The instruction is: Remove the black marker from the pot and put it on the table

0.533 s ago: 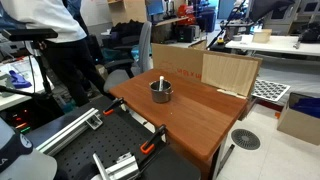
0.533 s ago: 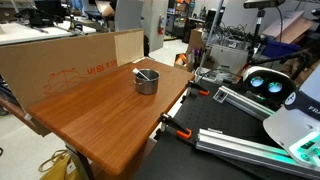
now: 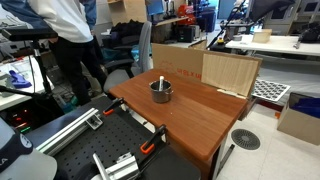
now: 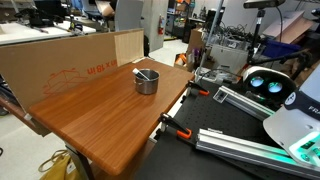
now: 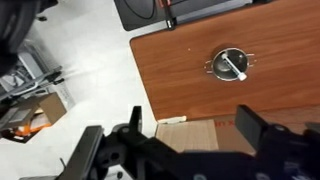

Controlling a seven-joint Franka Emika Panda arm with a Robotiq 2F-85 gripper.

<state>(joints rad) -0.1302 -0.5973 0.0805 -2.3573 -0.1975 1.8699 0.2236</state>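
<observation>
Busy lab room, desks & gear in bkgd, person in white top (image 3: 65,20) standing beyond the near desk in an exterior view. Reddish-brown wood worktop (image 3: 205,115) (image 4: 95,115) in both exterior views, w/ upright tan cardboard sheet (image 3: 232,70) (image 4: 60,60) along one edge. Orange clamp (image 4: 178,130) on worktop edge facing the robot rails.

Small grey metal pot (image 3: 161,92) (image 4: 147,82) upright on worktop, between cardboard side and clamp side. Black marker (image 3: 161,80) inside pot, leaning on rim, pale end poking up above it; in an exterior view marker (image 4: 146,74) slanted across pot's opening.

Wrist view looks straight down from high up: pot (image 5: 232,66) on worktop (image 5: 290,100), not far from its edge, marker (image 5: 237,68) lying across dark inside. Pale floor (image 5: 80,70) beside worktop.

Gripper (image 5: 192,118) well above & well apart from pot, touching nothing. Fingers (image 5: 135,122) spread wide, nothing betw. them.
</observation>
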